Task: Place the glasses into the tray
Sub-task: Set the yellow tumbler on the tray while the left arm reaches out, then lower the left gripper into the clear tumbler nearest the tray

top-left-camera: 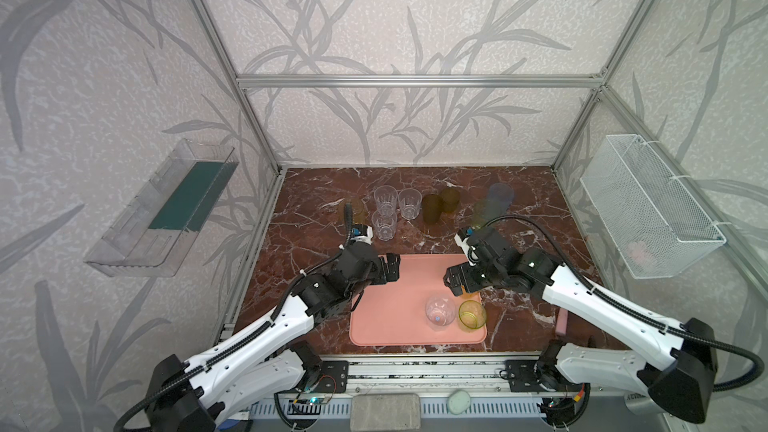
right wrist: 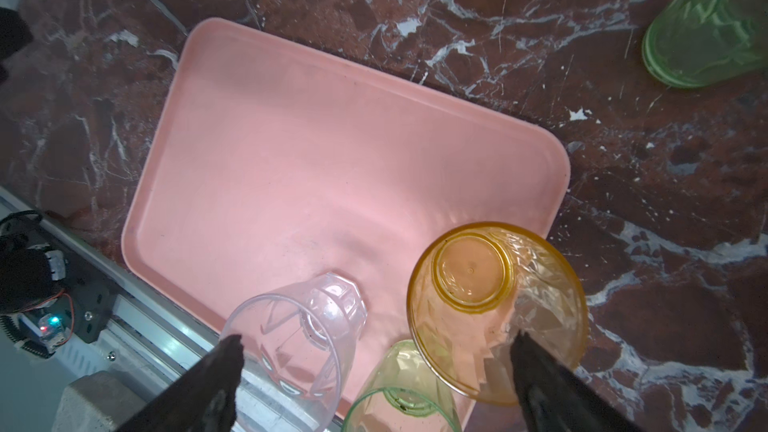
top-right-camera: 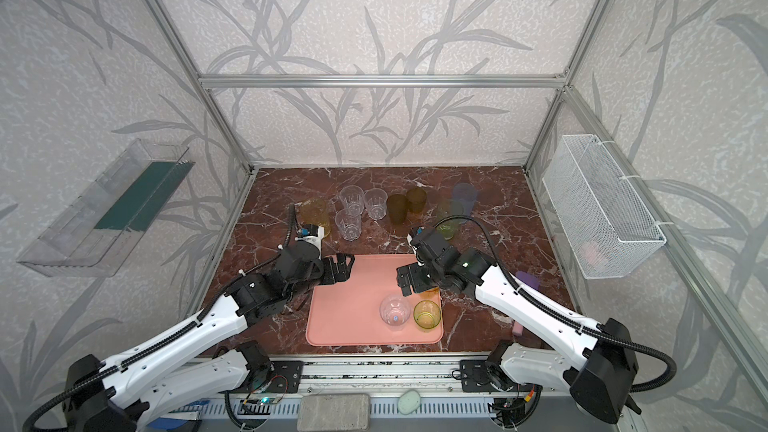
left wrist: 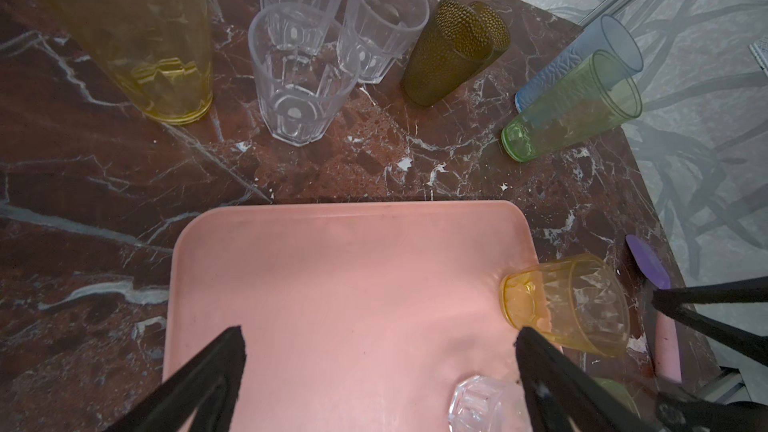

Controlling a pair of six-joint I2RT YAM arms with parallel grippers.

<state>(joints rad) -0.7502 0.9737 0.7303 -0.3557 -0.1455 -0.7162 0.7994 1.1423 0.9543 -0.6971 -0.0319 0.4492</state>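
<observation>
The salmon-pink tray (top-left-camera: 395, 309) (top-right-camera: 353, 309) lies at the table's front middle. A clear glass (top-left-camera: 439, 311) (right wrist: 299, 334) and a yellow-green glass (top-left-camera: 472, 315) (right wrist: 399, 396) stand in its near right corner. An orange glass (right wrist: 494, 305) (left wrist: 569, 305) stands upright at the tray's right edge. My right gripper (top-left-camera: 452, 282) (right wrist: 376, 347) hangs open just above it, holding nothing. My left gripper (top-left-camera: 390, 270) (left wrist: 380, 342) is open and empty over the tray's far left corner. Behind the tray stand a yellow glass (left wrist: 124, 35), three clear glasses (top-left-camera: 385, 201), two amber glasses (top-left-camera: 432, 207), a green glass (left wrist: 573, 105) and a blue glass (top-left-camera: 500, 197).
A clear plastic bin (top-left-camera: 166, 209) hangs on the left wall and a white wire mesh basket (top-left-camera: 648, 205) on the right wall. A pink and purple object (top-right-camera: 527, 280) lies on the marble table right of the tray. Aluminium posts frame the table.
</observation>
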